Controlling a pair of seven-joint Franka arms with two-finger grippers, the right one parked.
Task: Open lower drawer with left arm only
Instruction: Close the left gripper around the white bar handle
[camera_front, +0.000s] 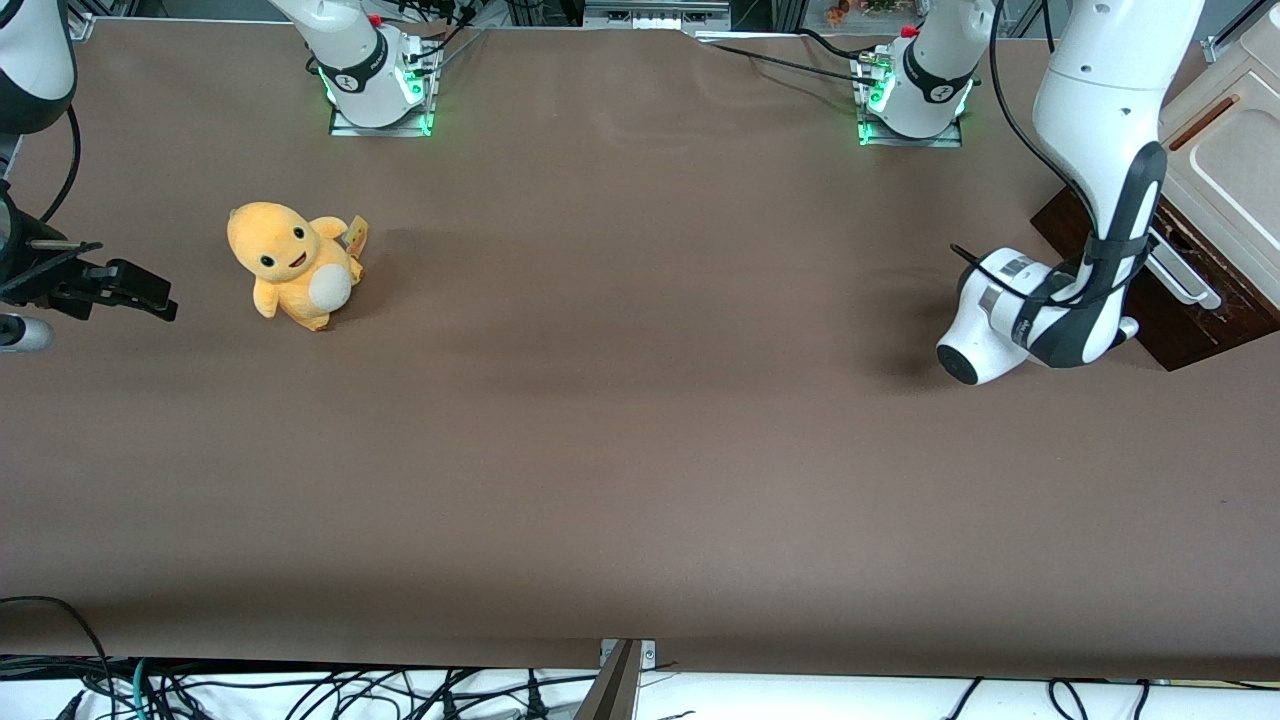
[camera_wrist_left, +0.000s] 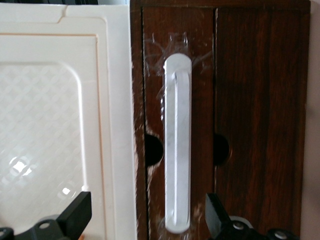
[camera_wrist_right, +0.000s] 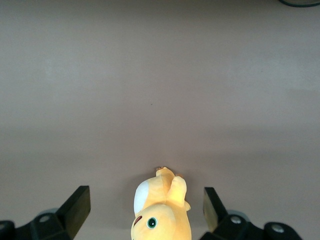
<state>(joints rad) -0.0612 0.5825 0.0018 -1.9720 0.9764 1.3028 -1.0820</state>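
Note:
The lower drawer (camera_front: 1205, 315) is a dark-brown wooden front at the bottom of a small cabinet at the working arm's end of the table. Its long white bar handle (camera_front: 1185, 272) shows beside the left arm (camera_front: 1100, 140), whose wrist hides the gripper in the front view. In the left wrist view the drawer front (camera_wrist_left: 200, 75) faces the camera with the handle (camera_wrist_left: 177, 145) on it. My gripper (camera_wrist_left: 145, 215) is open around the handle's end, close in front of it. One finger (camera_wrist_left: 76, 212) is over the cream panel and the other over dark wood. No pale wood inside shows.
The cream panel with an orange-brown slot (camera_front: 1225, 150) sits above the drawer and also shows in the left wrist view (camera_wrist_left: 60, 125). A yellow plush toy (camera_front: 292, 262) sits on the brown table (camera_front: 640, 420) toward the parked arm's end. Cables hang at the table's near edge.

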